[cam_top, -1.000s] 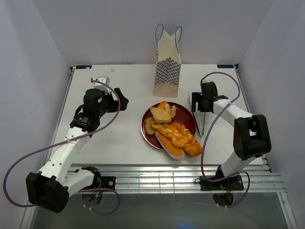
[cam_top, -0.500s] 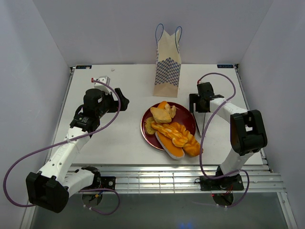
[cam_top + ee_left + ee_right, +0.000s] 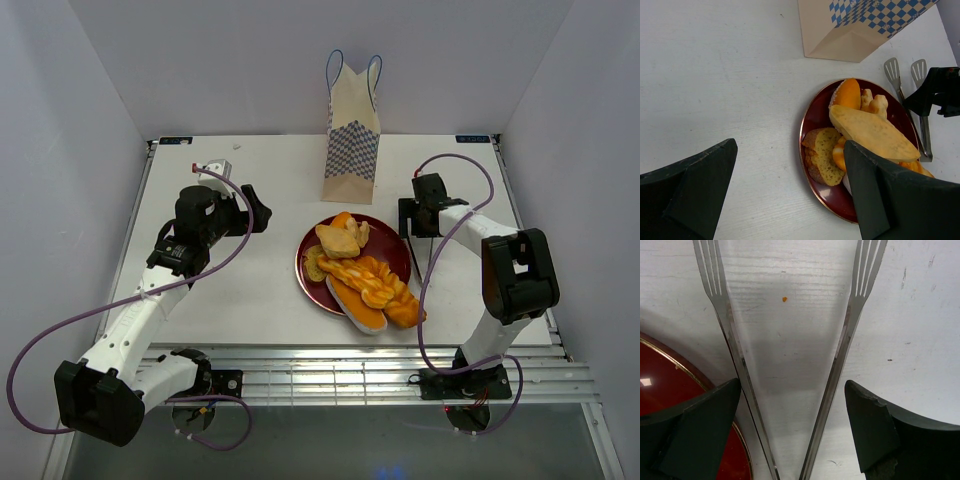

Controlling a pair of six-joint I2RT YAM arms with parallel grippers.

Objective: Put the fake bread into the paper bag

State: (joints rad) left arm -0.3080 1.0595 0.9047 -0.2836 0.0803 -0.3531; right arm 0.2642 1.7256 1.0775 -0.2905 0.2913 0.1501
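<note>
Bright, even light; soft shadows, glossy sheen on fake bread [image 3: 365, 280].

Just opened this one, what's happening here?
The right gripper, jaws wide, straddles metal tongs lying on the table beside the red plate; a grip isn't evident. The left gripper hovers open left of the plate. All the fake bread sits on the plate; the paper bag stands upright behind it.

Twin white-and-black arms trailing purple cable.
The left arm [image 3: 140, 312] and right arm [image 3: 478, 230] are showing white tube links between chunky black joint housings, each trailing a thin purple cable [image 3: 456, 155] in loose loops. The left gripper [image 3: 258, 212] and right gripper [image 3: 412, 218] are showing matte black, wedge-shaped fingers [image 3: 695, 190]. A small red mark [image 3: 192, 168] is showing beside the left wrist.
</note>
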